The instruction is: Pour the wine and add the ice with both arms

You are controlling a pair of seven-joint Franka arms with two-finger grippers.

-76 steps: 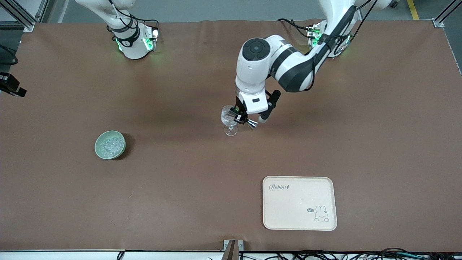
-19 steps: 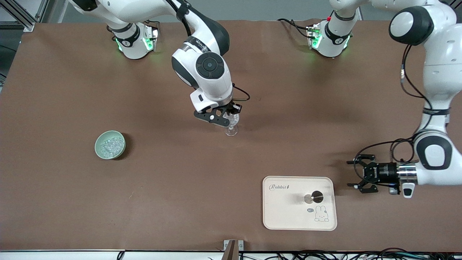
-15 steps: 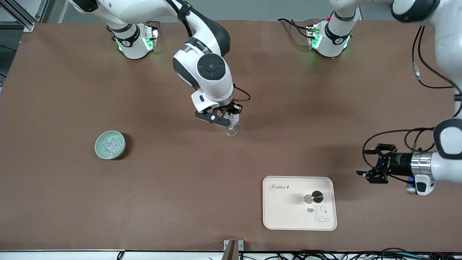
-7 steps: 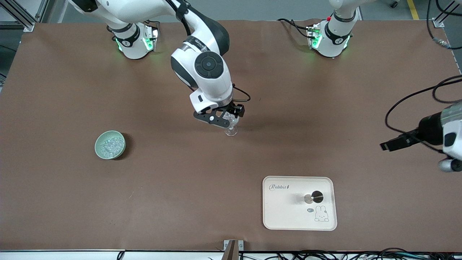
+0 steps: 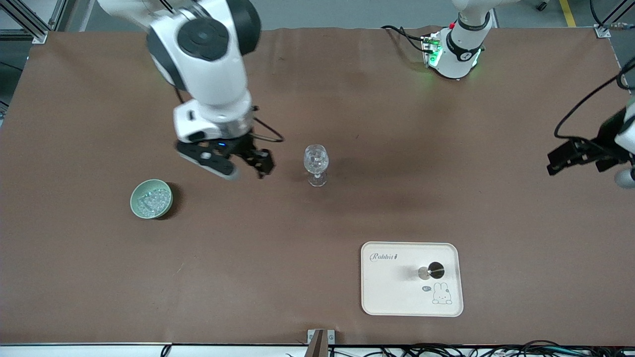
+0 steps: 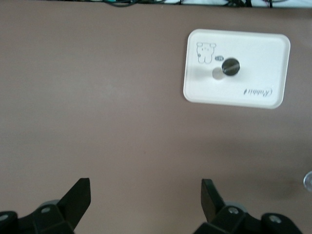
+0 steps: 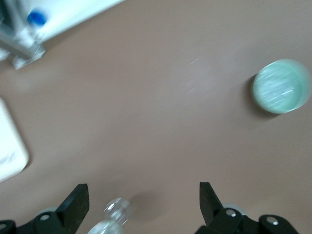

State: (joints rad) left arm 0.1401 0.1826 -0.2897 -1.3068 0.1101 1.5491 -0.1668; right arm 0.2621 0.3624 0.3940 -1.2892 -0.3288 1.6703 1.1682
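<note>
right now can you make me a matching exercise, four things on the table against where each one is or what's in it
Things:
1. pale green bowl
2. stemmed glass
3. cream tray
4. right gripper

Descriptions:
a. open, empty, over bare table between bowl and glass
b. carries a small metal cup
c. holds ice, at the right arm's end
d. stands upright mid-table, nothing gripping it

Pairs: 1-c, 2-d, 3-b, 4-a

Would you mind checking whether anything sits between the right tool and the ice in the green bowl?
Nothing visible does. The right tool, open and empty, hangs over bare table between the stemmed glass and the green bowl. Only brown table surface lies between it and the ice. The left tool waits over the left arm's end of the table.
</note>
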